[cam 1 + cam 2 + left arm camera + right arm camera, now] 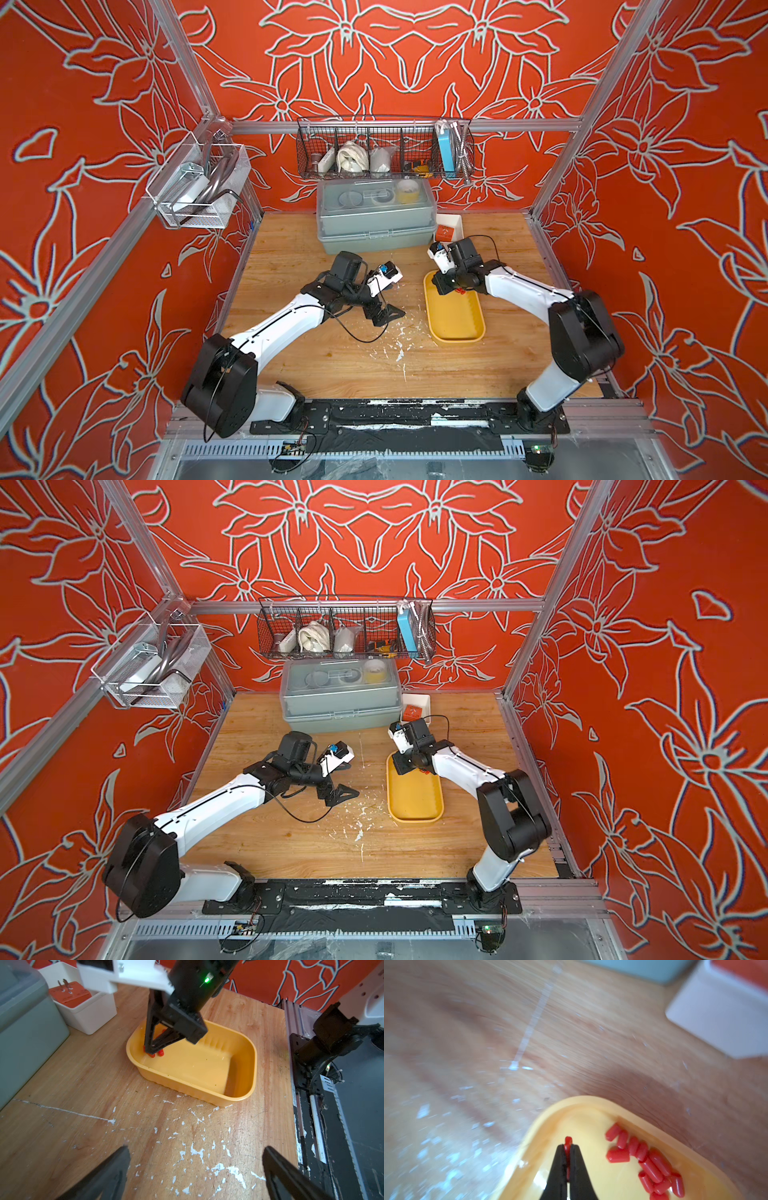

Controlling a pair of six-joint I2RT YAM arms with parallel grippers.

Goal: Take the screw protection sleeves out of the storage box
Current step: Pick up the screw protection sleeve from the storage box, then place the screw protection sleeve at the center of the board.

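fingers (559, 1163) of our right gripper (568, 1148) are pressed together on one screw protection sleeve (568, 1141). its red tip pokes out past the black tips, low inside the storage box (254, 1068). we cannot tell whether the piece has cleared the box floor.

the other sleeves (651, 1164) lie in a loose heap along the box wall just beside the closed tips, at the end of the box nearest the white bin (87, 1016). a few (160, 1053) show from the left wrist view, right at the foot of the right gripper. the rest of the yellow box floor is bare.

in both top views the storage box sits on the wooden table (415, 365), on the right arm's side, with the right wrist bent down over its far end. the white bin holds an orange block (70, 994) with metal prongs and stands next to the grey lidded box (374, 220) at the back.

our left gripper (195, 1148) has its fingers (116, 1167) spread wide and holds nothing. it sits over scuffed, white-flecked wood near the box, apart from its rim.
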